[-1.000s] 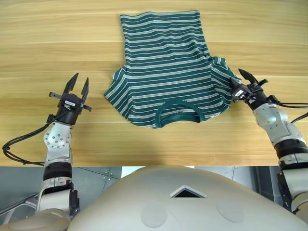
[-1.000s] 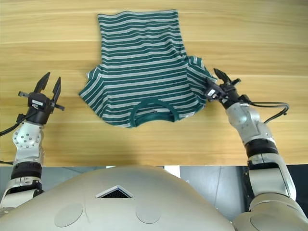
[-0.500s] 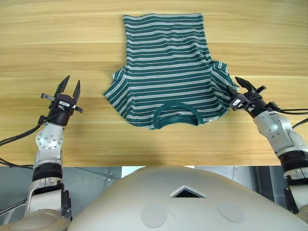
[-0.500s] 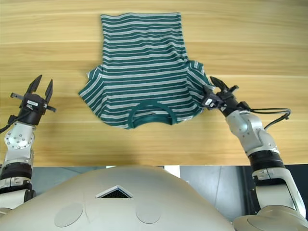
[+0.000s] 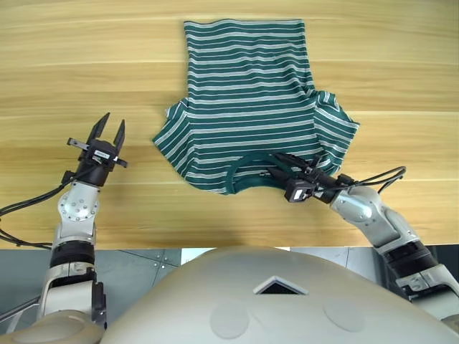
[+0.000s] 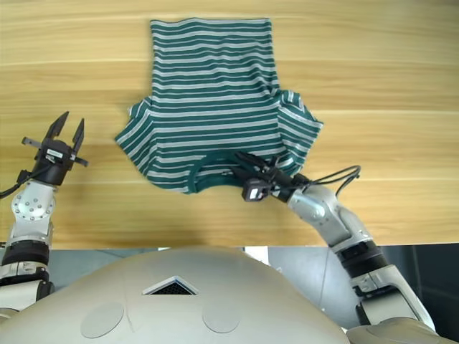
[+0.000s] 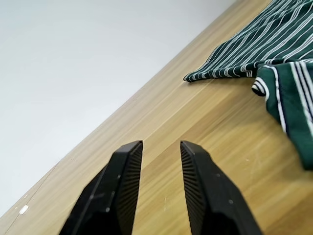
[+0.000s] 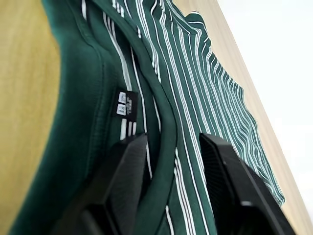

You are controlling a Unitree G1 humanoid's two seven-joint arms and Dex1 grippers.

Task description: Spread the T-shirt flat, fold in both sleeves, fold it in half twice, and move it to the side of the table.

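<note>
1. One green, white-striped T-shirt point(image 5: 251, 93) lies on the wooden table point(image 5: 86, 64), in the upper middle of the left eye view.
2. Its long axis runs from the top of the frame to the bottom. The straight hem sits at the top edge and the collar point(image 5: 262, 159) points down toward the lower middle.
3. Both sleeves stick out sideways. The sleeve on the frame's left point(image 5: 171, 130) lies fairly flat, while the one on the right point(image 5: 337, 122) is bunched and creased.
4. At the collar, the right gripper point(image 5: 271, 165) comes in from the lower right and points toward the frame's left. Its two fingers are parted.
5. In the right wrist view the collar band point(image 8: 166, 112) runs between the spread fingers point(image 8: 132, 161), with a small sewn label point(image 8: 122, 104) just beyond them. Whether either finger actually presses the cloth is hard to judge.
6. Over bare wood at centre left, the left gripper point(image 5: 115, 122) hangs with its fingers released and parted, holding nothing. It sits beside the left-hand sleeve but clearly apart from it.
</note>
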